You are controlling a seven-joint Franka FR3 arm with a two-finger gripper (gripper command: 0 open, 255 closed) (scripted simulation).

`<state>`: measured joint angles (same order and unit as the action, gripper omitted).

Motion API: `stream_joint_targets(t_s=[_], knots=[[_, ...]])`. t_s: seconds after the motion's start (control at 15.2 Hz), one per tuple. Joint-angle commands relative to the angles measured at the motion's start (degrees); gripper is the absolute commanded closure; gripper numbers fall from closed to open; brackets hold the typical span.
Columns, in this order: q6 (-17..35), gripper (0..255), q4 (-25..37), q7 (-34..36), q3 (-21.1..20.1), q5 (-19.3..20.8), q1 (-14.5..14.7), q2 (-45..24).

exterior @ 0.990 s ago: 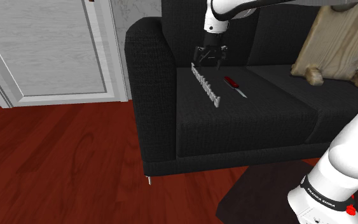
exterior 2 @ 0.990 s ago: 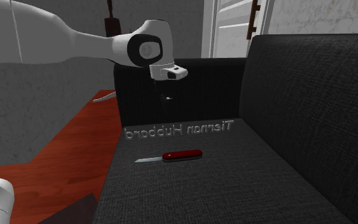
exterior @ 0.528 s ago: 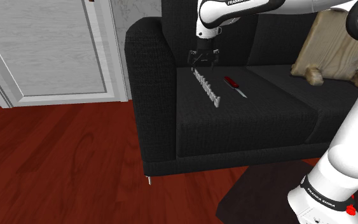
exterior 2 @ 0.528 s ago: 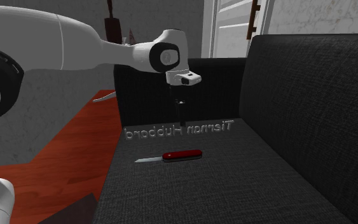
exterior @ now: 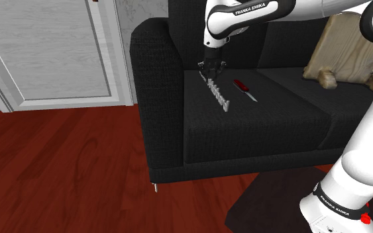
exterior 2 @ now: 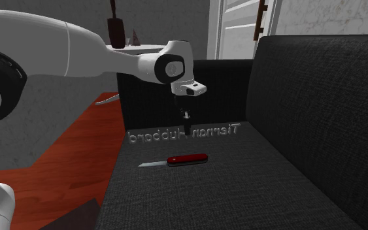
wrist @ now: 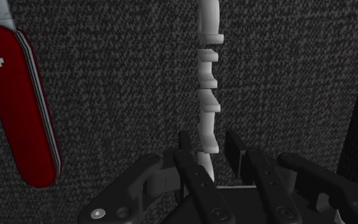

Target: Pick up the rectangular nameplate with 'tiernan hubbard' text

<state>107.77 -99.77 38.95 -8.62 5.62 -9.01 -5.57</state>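
A sofa (exterior: pixel 244 126) covered in black, coarsely woven fabric takes up most of the scene, with a boxy armrest, a tall back and flat seat cushions. It stands on a glossy red-brown wooden floor (exterior: pixel 65 172). Beyond the armrest in the shoulder view is a white panelled door (exterior: pixel 52 53). A dark mat (exterior: pixel 271 198) lies on the floor in front of the sofa.

The smooth white arm (exterior: pixel 244 13) reaches over the seat and turns straight down at the wrist. A tan wooden object with stubby feet leans against the sofa back at the shoulder view's right.

The nameplate (exterior 2: pixel 215 132) stands on edge on the seat, near the sofa back and the armrest. It is a long, thin, pale grey strip made of raised rounded letters. From the second exterior view they read mirrored, as "Tiernan Hubbard". In the wrist view it (wrist: pixel 208 95) is a narrow white ridge with stepped edges, running away from the hand.

Just beside it, apart and roughly parallel, lies a pocket knife (exterior 2: pixel 187 159) with a glossy red rounded handle, a small white cross and a bare steel blade.

The black hand (exterior: pixel 211 74) is down at the nameplate. Its blocky fingers (wrist: pixel 184 153) stand slightly apart, one on each side of the strip, with a thin gap showing on both sides, so nothing is clasped.
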Motion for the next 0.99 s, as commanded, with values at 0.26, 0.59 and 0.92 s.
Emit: stream_joint_targets(t_s=[0.26, 0.59, 0.92], knots=[[0.1, 255, 0.0, 0.0, 0.0, 0.0, 0.0, 0.0], [-1.5, 255, 1.4, -0.1, 0.0, 0.0, 0.0, 0.1], [-5.3, 255, 5.3, -0.4, -0.1, -0.1, 0.1, 0.0]])
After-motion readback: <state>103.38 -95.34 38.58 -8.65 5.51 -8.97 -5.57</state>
